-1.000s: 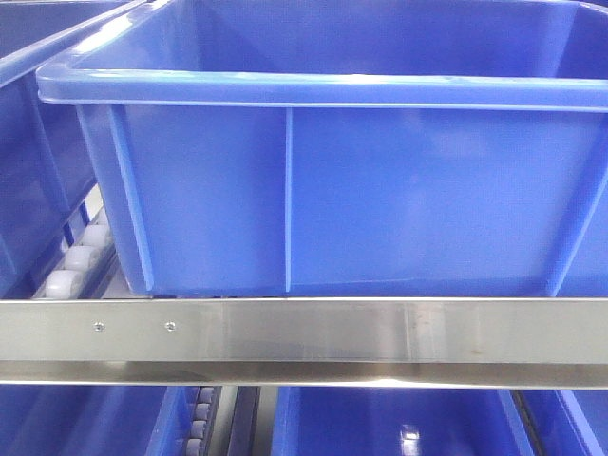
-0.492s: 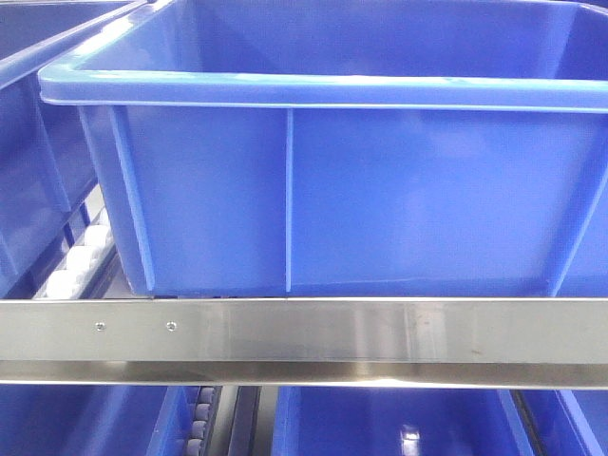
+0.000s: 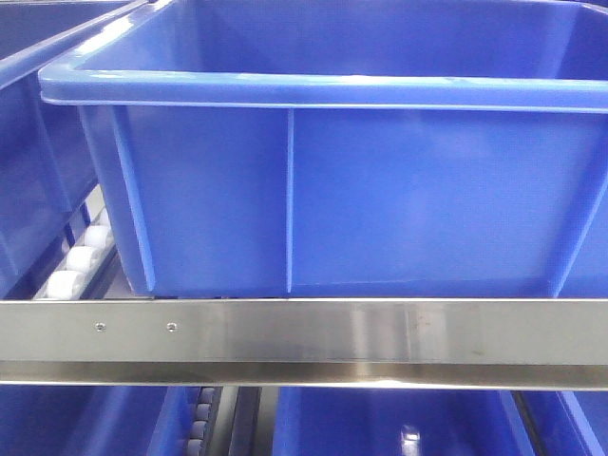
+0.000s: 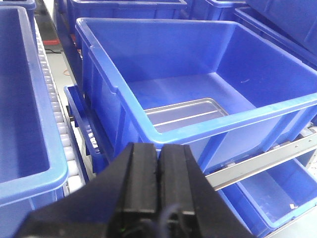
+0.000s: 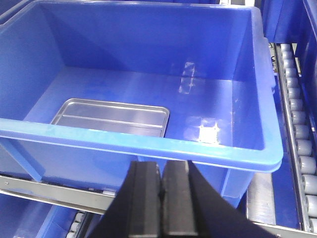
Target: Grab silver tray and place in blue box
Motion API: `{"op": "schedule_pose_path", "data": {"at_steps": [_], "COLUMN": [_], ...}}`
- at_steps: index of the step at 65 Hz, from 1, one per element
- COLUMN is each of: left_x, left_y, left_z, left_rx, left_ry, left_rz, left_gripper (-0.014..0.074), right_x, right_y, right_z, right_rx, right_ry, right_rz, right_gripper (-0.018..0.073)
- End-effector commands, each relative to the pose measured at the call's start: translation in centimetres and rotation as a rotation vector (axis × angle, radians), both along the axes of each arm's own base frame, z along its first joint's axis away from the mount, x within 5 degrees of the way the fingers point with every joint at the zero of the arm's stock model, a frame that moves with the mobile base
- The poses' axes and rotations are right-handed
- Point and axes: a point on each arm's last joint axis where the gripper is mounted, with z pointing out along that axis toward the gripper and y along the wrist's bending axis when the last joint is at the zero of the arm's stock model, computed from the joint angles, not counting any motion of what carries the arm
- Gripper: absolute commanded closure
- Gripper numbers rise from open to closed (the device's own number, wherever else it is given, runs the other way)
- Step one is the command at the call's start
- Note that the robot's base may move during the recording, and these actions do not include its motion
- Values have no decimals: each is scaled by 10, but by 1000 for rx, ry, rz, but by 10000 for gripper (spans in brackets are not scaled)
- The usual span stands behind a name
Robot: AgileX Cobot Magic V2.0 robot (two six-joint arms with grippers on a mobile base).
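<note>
The silver tray [image 5: 111, 117] lies flat on the floor of the blue box [image 5: 148, 146], toward its near left corner; the left wrist view shows the silver tray [image 4: 185, 113] against the near wall of the blue box [image 4: 233, 121]. From the front, the blue box [image 3: 361, 190] fills the view and the tray is hidden. My left gripper [image 4: 159, 148] is shut with nothing in it, outside the box's near left corner. Outside the near wall, my right gripper [image 5: 161, 166] is shut and holds nothing.
The box rests on a roller rack behind a steel rail [image 3: 304, 328]. White rollers [image 5: 297, 119] run along its right side. More blue crates stand to the left [image 4: 25, 124], behind, and on the shelf below [image 4: 270, 193].
The front view barely shifts; the rollers at lower left look slightly different between frames. The blue box stays in place.
</note>
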Motion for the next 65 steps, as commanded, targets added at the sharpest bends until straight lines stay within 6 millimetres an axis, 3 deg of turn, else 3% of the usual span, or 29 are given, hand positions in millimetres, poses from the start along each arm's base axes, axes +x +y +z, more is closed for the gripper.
{"op": "schedule_pose_path", "data": {"at_steps": [1, 27, 38, 46, 53, 65], "left_x": [-1, -1, -3, -3, -3, 1], "left_y": [-2, -2, -5, -2, 4, 14], "left_z": [15, 13, 9, 5, -7, -54], "left_rx": [-54, -48, -135, -54, -12, 11], "left_ry": [-87, -75, 30, -134, -283, -352], "left_rz": [-27, -26, -18, 74, 224, 477], "left_gripper": [701, 700, 701, 701, 701, 700], "right_x": [1, 1, 1, 1, 1, 1], "right_y": [-1, -1, -1, -1, -1, -1], "right_z": [16, 16, 16, 16, 16, 16], "right_rx": [0, 0, 0, 0, 0, 0], "right_ry": [-105, -105, -105, -105, -105, -105], "right_rz": [-8, -8, -8, -8, -8, -8], "right_gripper": [508, 508, 508, 508, 508, 508]}}
